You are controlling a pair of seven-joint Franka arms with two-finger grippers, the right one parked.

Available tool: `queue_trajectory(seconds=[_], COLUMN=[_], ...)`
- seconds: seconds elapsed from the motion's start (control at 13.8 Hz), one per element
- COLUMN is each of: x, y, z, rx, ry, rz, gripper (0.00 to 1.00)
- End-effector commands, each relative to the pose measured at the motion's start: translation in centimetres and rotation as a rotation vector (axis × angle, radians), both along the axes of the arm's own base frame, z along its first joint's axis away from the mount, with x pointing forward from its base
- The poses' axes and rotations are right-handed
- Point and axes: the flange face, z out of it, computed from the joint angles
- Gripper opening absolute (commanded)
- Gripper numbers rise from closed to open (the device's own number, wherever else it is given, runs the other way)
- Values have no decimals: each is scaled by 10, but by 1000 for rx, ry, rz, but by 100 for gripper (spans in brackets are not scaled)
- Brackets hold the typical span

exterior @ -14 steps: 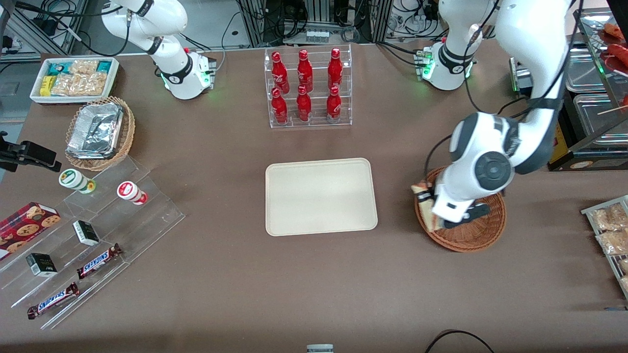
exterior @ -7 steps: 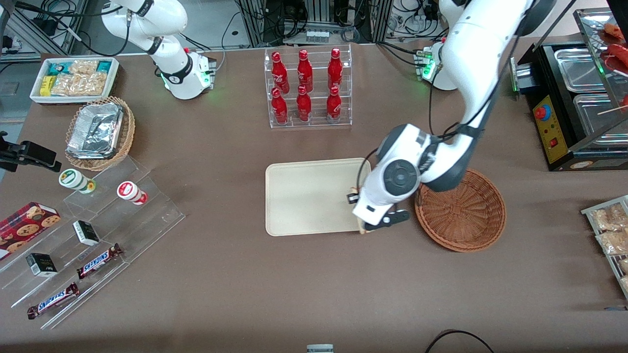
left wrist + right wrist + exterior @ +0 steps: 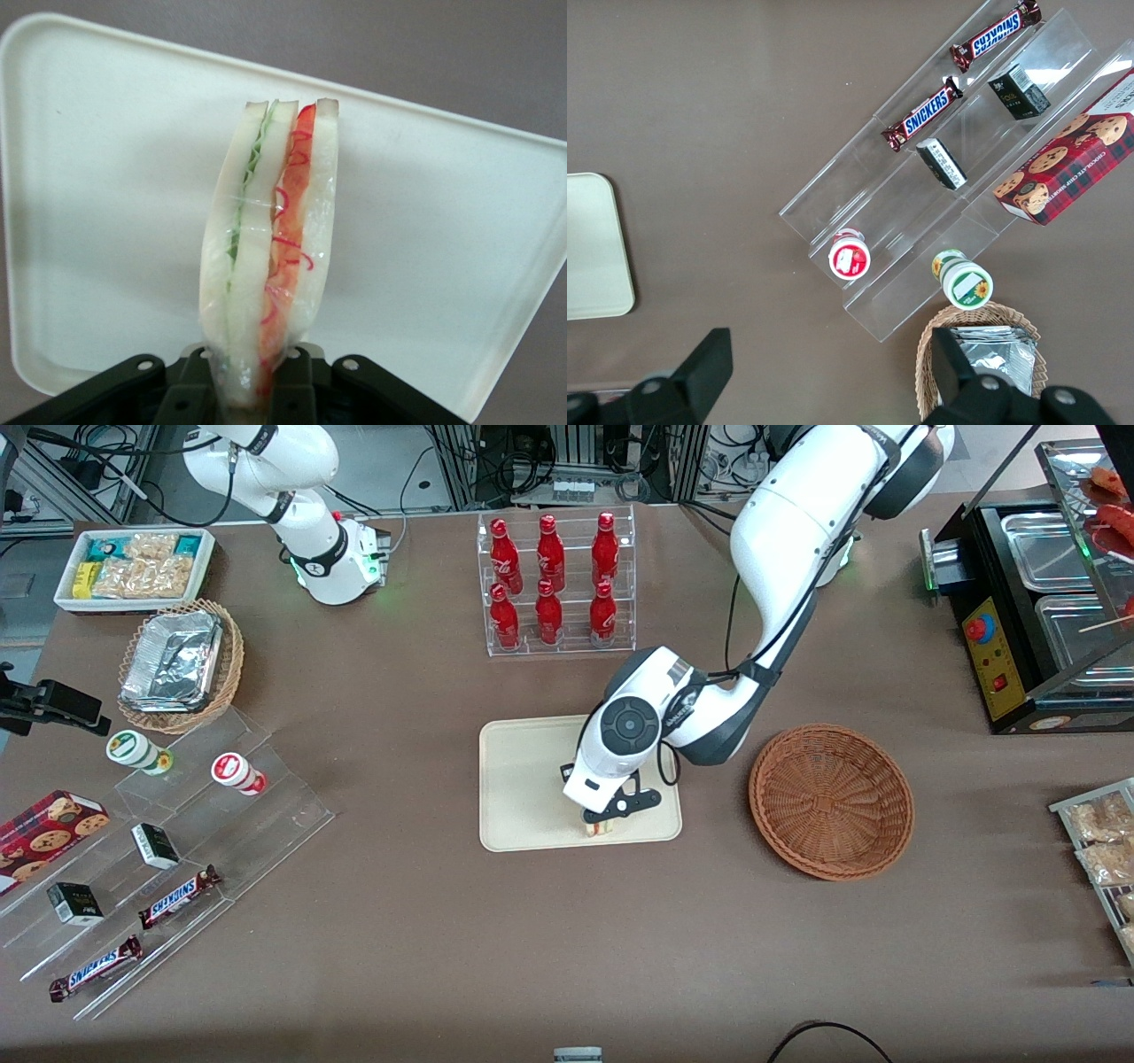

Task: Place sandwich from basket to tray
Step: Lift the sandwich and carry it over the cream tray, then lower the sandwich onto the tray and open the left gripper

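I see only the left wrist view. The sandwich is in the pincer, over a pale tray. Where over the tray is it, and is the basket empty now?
Observer: In the front view the pincer holds the sandwich over the part of the tray nearest the front camera.
Operator: Is it near the basket end?
Observer: Yes, over the tray half nearer the basket, inside the rim.
Operator: And the basket?
Observer: Nothing lies in it; only bare wicker shows.
Operator: Anything else on the tray?
Observer: No, the rest of its surface is bare.
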Motion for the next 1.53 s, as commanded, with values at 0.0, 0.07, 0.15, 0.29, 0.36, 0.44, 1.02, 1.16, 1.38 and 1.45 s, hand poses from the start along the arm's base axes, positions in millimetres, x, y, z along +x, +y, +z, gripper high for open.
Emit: queue_trajectory(seconds=[0.0,0.07,0.15,0.29,0.36,0.44,1.02,1.16,1.38,1.45], x=[-6,-10,-15,-20,-20,-20,-24,-16,3,7], y=[-17,-21,-26,-30,-29,-29,-32,-34,-22,-22], z=[0,-1,-6,-9,-10,-10,-27,-5,35,54], rx=[18,35,52,64,66,66,95,73,76,83], ry=[-19,-27,-33,-34,-33,-33,-12,-32,-39,-41], rz=[21,25,23,34,36,38,111,119,128,124], gripper=[0,0,0,0,0,0,100,100,100,100])
